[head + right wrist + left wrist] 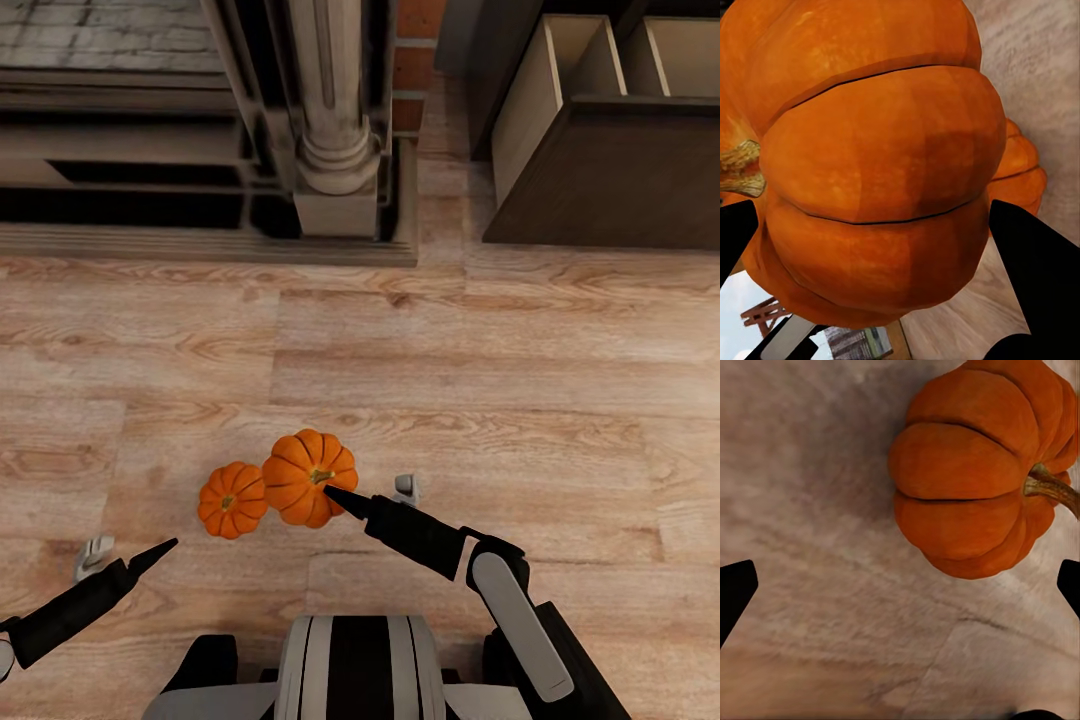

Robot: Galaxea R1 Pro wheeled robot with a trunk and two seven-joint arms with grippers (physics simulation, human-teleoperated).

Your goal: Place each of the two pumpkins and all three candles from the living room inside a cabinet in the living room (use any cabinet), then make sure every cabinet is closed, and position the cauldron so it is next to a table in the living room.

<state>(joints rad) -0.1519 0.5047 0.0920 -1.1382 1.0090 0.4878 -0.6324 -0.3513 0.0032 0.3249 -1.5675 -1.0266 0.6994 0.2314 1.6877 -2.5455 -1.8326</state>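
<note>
Head view: two pumpkins just ahead of my base, the smaller on the wood floor, the bigger held up off it by my right gripper. The bigger pumpkin (310,477) sits right of the smaller pumpkin (232,499). My right gripper (345,500) is at the bigger one, tip up near its stem; in the right wrist view that pumpkin (870,165) sits between my fingers (1035,277), jaws wide on either side of it. Smaller one (1020,169) peeks from behind it.

My left gripper (160,550) hangs low, left of the smaller pumpkin, apart from it. Left wrist view: fingers (735,592) spread wide w/ bare floor between, a pumpkin (975,472) just beyond.

Cabinet (600,170) stands far right w/ a drawer (610,60) pulled open, pale inside. Fireplace (200,130) far left.
</note>
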